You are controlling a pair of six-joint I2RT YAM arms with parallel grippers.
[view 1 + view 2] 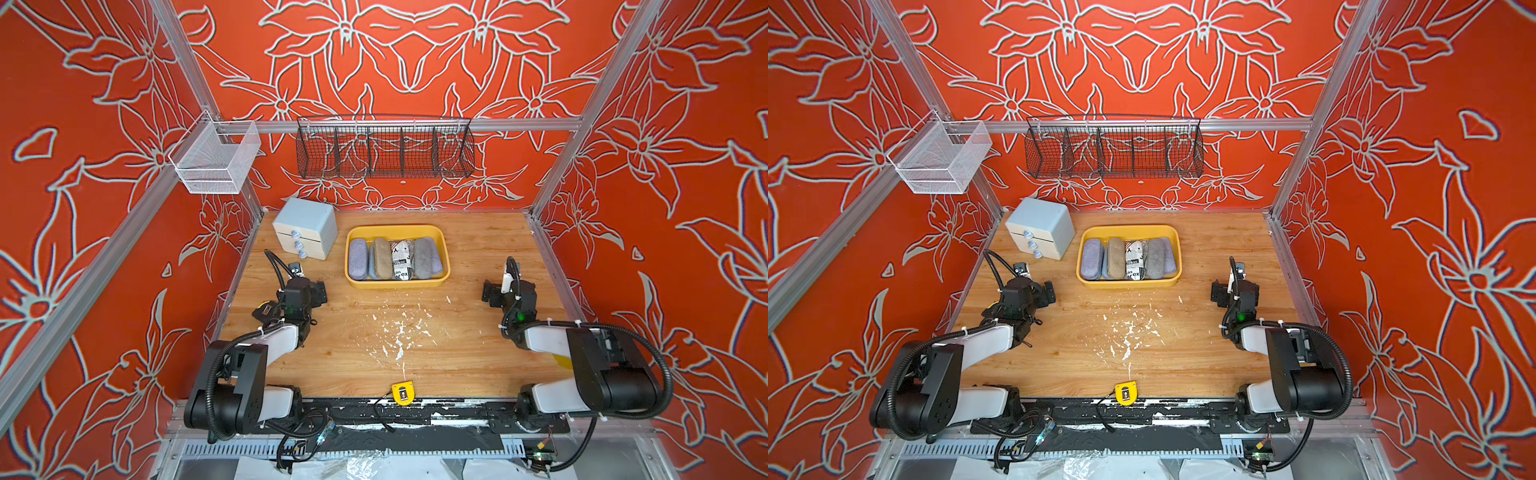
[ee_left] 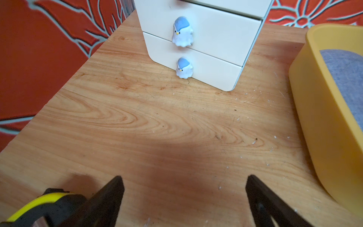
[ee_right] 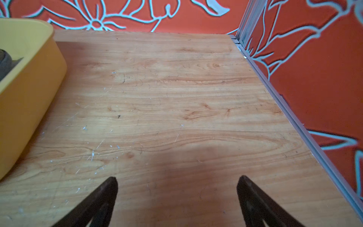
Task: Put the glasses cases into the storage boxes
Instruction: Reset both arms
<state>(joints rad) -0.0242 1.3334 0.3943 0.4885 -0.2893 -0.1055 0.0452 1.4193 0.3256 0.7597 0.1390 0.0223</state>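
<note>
In both top views the yellow storage box [image 1: 395, 284] [image 1: 1128, 283] sits at the table's back middle. Side by side in it lie several glasses cases: lavender [image 1: 358, 258], tan [image 1: 382, 257], newsprint-printed [image 1: 402, 259] and grey [image 1: 423, 257], with a light blue one [image 1: 438, 263] between the first two. My left gripper [image 1: 320, 291] [image 2: 184, 176] hovers open over bare wood, left of the box. To the right of the box my right gripper [image 1: 490, 293] [image 3: 176, 176] is open too, with nothing between its fingers. The box's walls [image 2: 318, 118] [image 3: 25, 88] edge both wrist views.
A pale blue-and-cream drawer cabinet [image 1: 307, 226] [image 2: 206, 39] stands left of the box. A yellow tape measure [image 1: 402, 392] lies at the table's front edge. A yellow-and-black object [image 2: 45, 204] sits by the left gripper. A black wire basket [image 1: 384, 147] and a white one [image 1: 216, 158] hang on the walls.
</note>
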